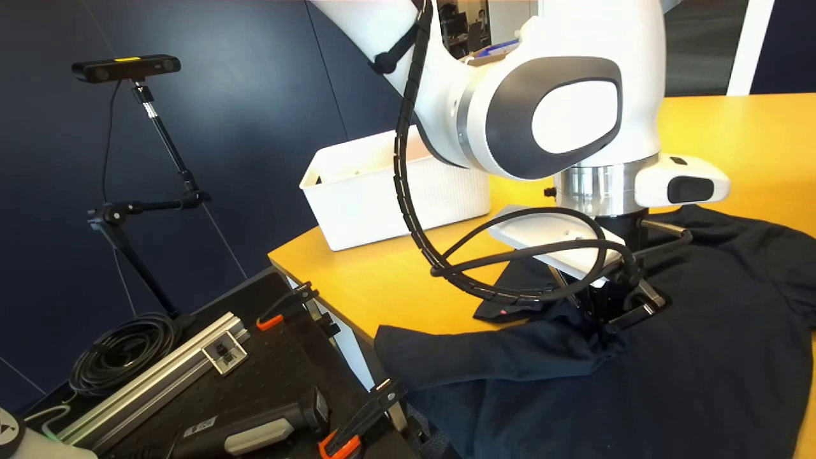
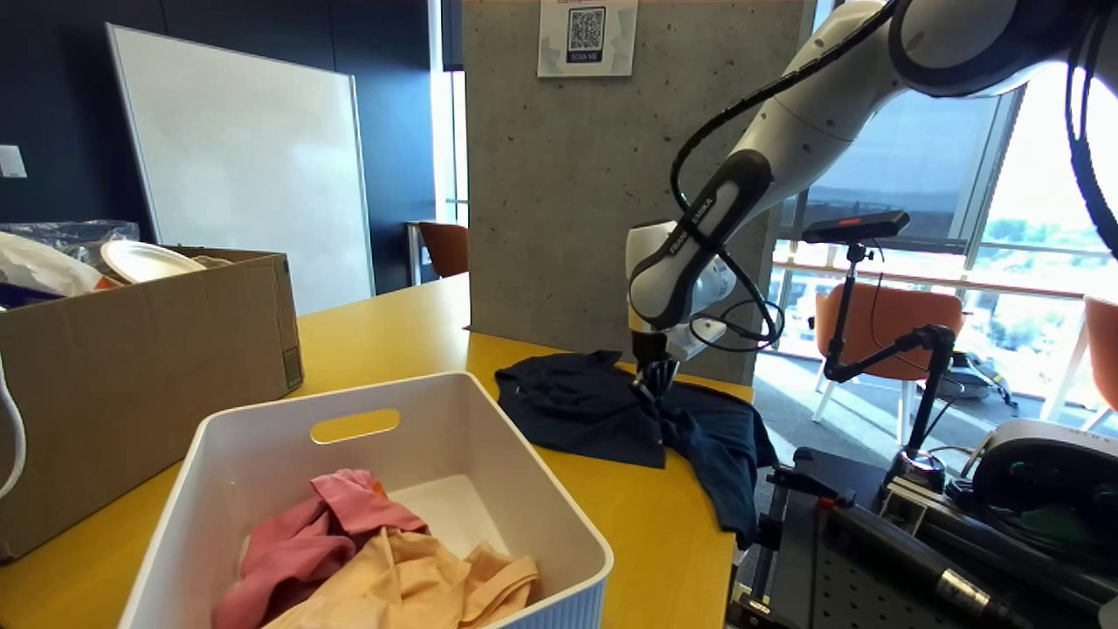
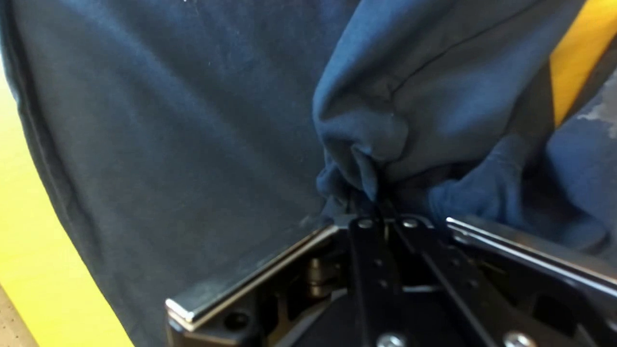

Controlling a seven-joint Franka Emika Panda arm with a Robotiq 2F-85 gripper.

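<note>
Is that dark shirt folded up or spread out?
Mostly spread out: the dark shirt lies broadly across the yellow table, though it bunches up at the tool.

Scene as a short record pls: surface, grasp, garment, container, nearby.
Surface: yellow table
Grasp: pincer closed on a bunched fold of the dark blue garment
Garment: wrinkled, partly draped over the table's edge
Container: white bin, open-topped, on the table; pink cloth and peach cloth inside
Nearby: cardboard box near the bin; camera on a jointed stand
</note>
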